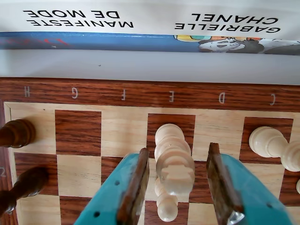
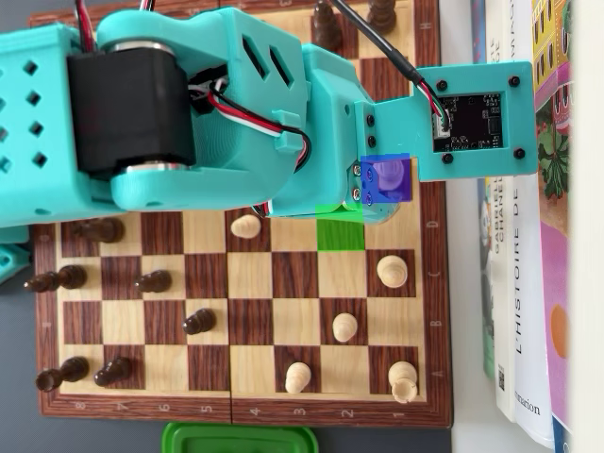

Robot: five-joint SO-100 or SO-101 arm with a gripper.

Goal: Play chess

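In the wrist view my gripper (image 1: 178, 151) is open. Its two teal fingers with brown pads (image 1: 137, 185) stand on either side of a tall white chess piece (image 1: 174, 157), with a gap on each side. The piece stands on the dark square under the letter E at the board's edge row. A smaller white piece (image 1: 167, 208) stands just behind it, nearer the camera. The wooden chessboard (image 1: 77, 133) fills the lower part of the view. In the overhead view the teal arm (image 2: 208, 104) covers the gripper. A purple patch (image 2: 388, 176) marks the piece's square, and a green patch (image 2: 340, 233) marks the one diagonal to it.
White pieces (image 1: 268, 140) stand at the right and dark pieces (image 1: 16, 132) at the left. In the overhead view there are white pieces (image 2: 391, 271) lower right and dark ones (image 2: 153, 280) lower left. Books (image 2: 528, 283) lie along the board's right edge. A green lid (image 2: 239, 439) lies below the board.
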